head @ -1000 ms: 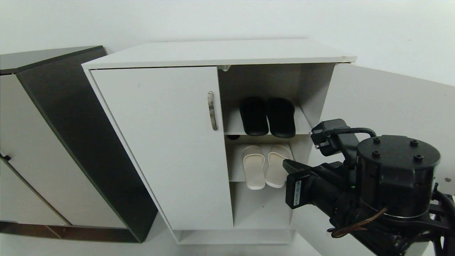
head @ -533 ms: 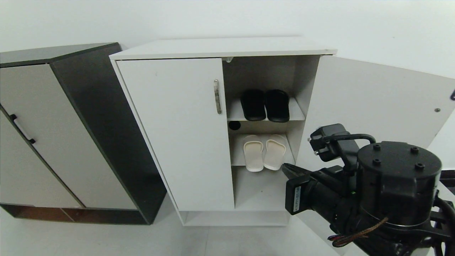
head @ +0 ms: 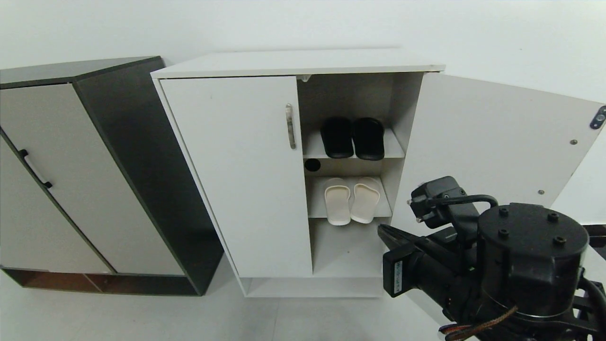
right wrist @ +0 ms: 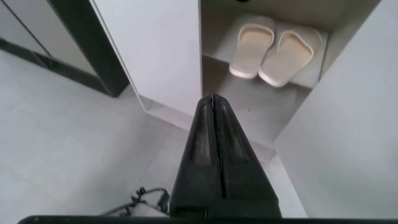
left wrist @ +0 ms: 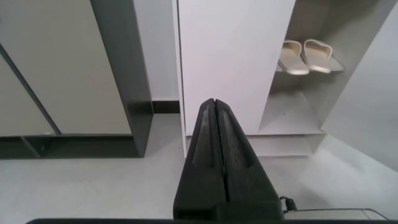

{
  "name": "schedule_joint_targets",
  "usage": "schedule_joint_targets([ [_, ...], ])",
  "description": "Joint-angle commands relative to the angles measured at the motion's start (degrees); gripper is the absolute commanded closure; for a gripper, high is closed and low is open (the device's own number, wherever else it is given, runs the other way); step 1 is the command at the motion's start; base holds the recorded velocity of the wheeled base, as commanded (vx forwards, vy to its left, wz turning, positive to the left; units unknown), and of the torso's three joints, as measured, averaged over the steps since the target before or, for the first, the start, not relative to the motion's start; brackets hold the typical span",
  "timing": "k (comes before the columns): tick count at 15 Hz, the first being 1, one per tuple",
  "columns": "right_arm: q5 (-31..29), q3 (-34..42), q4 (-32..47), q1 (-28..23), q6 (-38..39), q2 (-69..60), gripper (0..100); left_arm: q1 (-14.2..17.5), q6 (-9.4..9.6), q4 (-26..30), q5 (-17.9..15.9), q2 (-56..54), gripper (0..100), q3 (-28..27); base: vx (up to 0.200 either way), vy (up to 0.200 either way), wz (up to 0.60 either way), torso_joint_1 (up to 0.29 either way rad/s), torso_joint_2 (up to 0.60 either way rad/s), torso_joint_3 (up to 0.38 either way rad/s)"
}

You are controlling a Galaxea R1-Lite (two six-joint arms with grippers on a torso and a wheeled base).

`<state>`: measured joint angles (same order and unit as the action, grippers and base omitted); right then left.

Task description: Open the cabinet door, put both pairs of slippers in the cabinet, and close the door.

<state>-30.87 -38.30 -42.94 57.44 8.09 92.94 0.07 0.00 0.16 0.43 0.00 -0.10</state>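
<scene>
**Slippers are in, only the door is left to shut**

The black slippers (head: pixel 352 137) lie on the upper shelf (head: pixel 396 150) of the white cabinet (head: pixel 293 64). The white slippers (head: pixel 351 203) lie on the shelf just under it, each pair side by side. The right door (head: pixel 492 156) stands wide open, swung out to the robot's right, and the left door (head: pixel 236 175) is shut. So I judge that closing is the only step that remains.

The right tool (head: pixel 383 230) hangs low in front of the opening, near the inner face of the open door. Its fingers are pressed together with no gap and carry nothing. The left tool (left wrist: pixel 214 102) is likewise pressed together and empty, and it points at the bottom of the left door.

To close well, the right tool should go around to the outer face of the door, near the free edge and far from the hinges. There it can push with its flat side along the door's arc. The heels of the white slippers seem to reach the front edge of their shelf, so the last part should go slowly, to let the door meet the frame without a bounce
</scene>
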Motion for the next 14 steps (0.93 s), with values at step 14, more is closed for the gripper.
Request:
schedule_joint_targets([
  [14,0.0,0.8,-0.9,-0.1,-0.3,0.7,100,0.0,0.0,0.0,0.0,0.1,100,0.0,0.0,0.0,0.0,0.1,-0.2,-0.103],
])
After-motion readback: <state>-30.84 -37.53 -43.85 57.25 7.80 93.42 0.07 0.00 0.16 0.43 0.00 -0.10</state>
